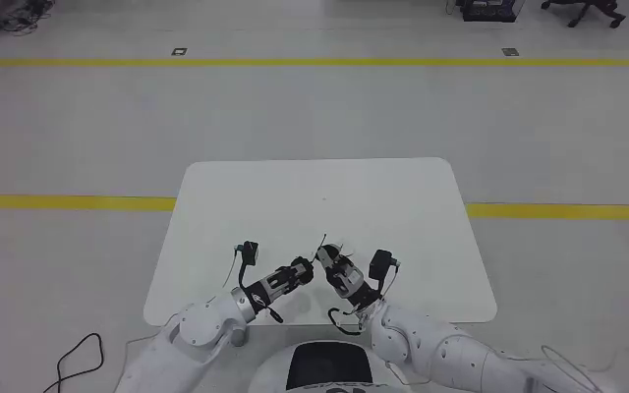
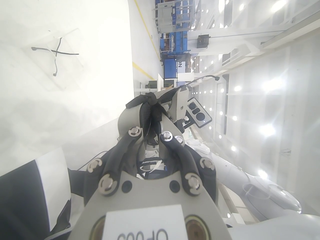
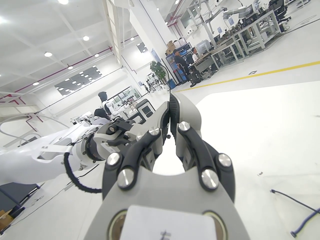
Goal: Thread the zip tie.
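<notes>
A thin black zip tie is pinched between the fingertips of my right gripper, which is shut on it. Its free tail curves up past the tips. In the top view the tail rises above both grippers, which meet tip to tip over the table's front middle. My left gripper is shut too, and a thin black strand of the tie runs back between its fingers. The right gripper's grey finger sits just behind the left one's tips. From above, the left gripper is beside the right gripper.
Two spare black zip ties lie crossed on a clear sheet on the white table, also seen as spare ties beside the right wrist. The table edge runs close by the arms.
</notes>
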Robot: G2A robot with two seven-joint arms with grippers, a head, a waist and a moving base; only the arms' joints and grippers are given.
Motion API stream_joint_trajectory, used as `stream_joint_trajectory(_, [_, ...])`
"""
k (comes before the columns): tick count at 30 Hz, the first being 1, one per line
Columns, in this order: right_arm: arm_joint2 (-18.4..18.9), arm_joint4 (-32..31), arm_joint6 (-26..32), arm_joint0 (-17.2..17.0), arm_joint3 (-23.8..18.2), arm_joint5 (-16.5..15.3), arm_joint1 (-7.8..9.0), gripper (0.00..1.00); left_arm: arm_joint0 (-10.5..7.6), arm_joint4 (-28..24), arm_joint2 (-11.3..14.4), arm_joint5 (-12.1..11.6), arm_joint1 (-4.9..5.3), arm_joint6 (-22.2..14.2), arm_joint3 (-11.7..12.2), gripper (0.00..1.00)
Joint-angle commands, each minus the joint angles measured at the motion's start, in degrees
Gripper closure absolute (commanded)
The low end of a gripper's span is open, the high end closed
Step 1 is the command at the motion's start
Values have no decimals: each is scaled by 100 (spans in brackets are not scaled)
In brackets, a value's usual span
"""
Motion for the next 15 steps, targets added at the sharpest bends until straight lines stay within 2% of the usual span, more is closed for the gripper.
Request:
stream_joint_trajectory(1, [0, -6, -1, -1, 5, 0, -2, 100, 1, 2, 2, -1, 1, 1, -2, 100])
stream_joint_trajectory(15, [0, -29, -51, -5, 52, 0, -27, 100, 3, 5, 34, -8, 8, 10, 1, 100])
